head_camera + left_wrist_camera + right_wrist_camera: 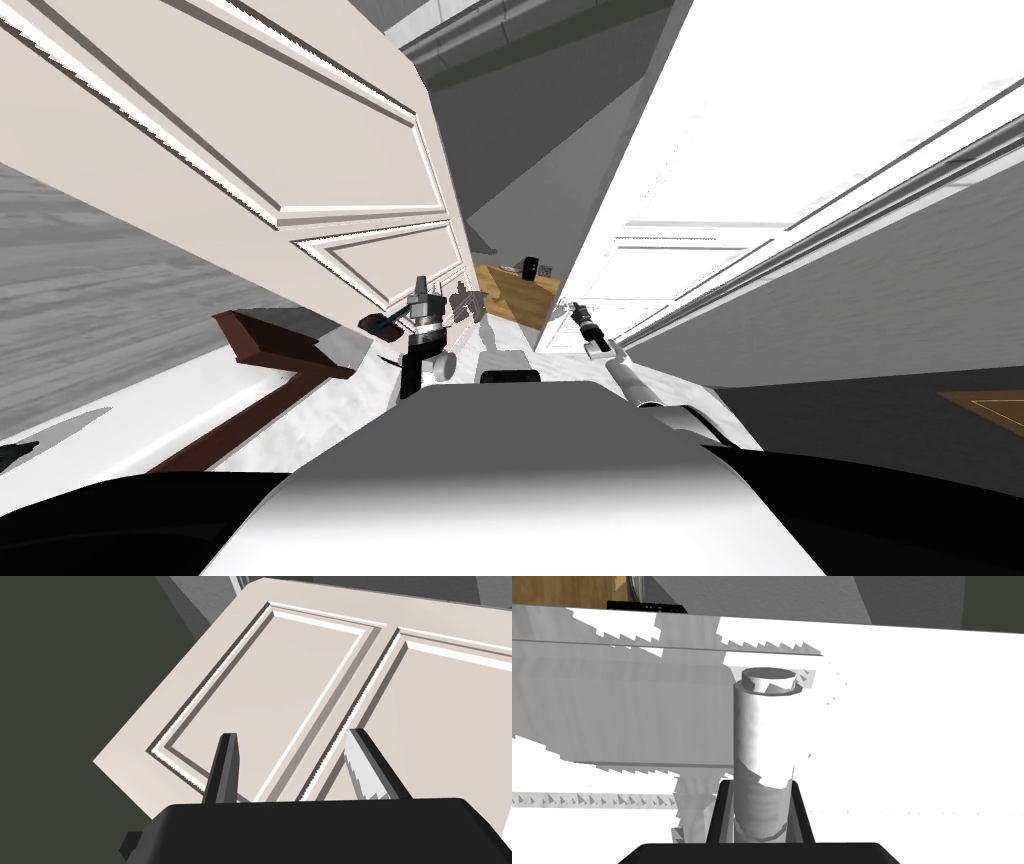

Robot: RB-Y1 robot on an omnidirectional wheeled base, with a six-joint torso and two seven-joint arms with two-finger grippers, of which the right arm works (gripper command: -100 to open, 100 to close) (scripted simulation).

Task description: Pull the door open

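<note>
- Right tool (pixel 760 791) is clamped around a pale grey cylindrical handle (pixel 764 736). One thin finger presses each side of it, and the jaws are narrowed to the handle's width.
- That handle runs away from the tool along the white door (pixel 912 726) and ends in a small round cap.
- From the head camera I see the right tool (pixel 577 310) at the near edge of the white door (pixel 690 180), which rises along my right side.
- Left tool (pixel 292 736) is spread wide and holds nothing. Its fingers point at a beige panelled door (pixel 280 676).
- On the head camera the left tool (pixel 422 285) sits by the lower edge of the beige door (pixel 300 130), on my left.
- Between the two doors, a gap shows a small wooden surface with dark objects on it.
- Left of the left arm lies a dark brown piece (pixel 270 345).
</note>
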